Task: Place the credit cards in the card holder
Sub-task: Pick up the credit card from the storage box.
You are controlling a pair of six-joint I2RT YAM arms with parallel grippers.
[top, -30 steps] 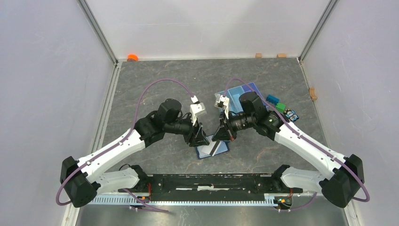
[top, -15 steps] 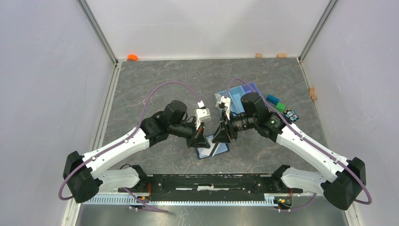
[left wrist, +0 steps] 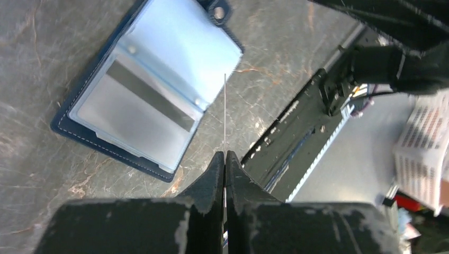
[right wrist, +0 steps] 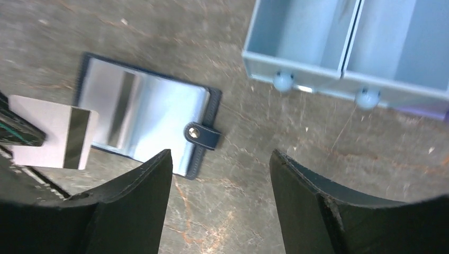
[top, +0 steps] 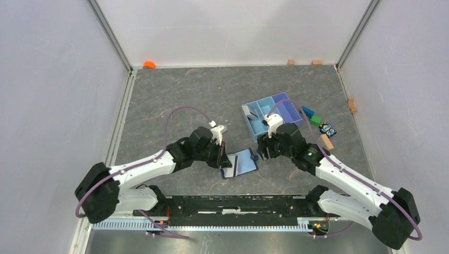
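**Card pinched at the edge of the open holder**

Left hand (left wrist: 225, 159) is clamped on a card (right wrist: 53, 138), which shows edge-on in its own wrist view and flat and striped from the right wrist. The card hangs just off the holder (top: 239, 163). The holder lies open on the counter (top: 185, 95) between both hands, with a second card (left wrist: 143, 114) already sleeved in the half nearer the left hand. Right hand (right wrist: 219, 180) hovers by the strap (right wrist: 201, 135) with fingers spread wide, gripping nothing.

The step in hand looks like insertion. To do it well, tip the card nearly flat, square its leading edge to the mouth of the free pocket (left wrist: 180, 47), and slide it in shallow and slow. The holder looks soft and may skid — pressing down on the strap side with the right hand would likely steady it.
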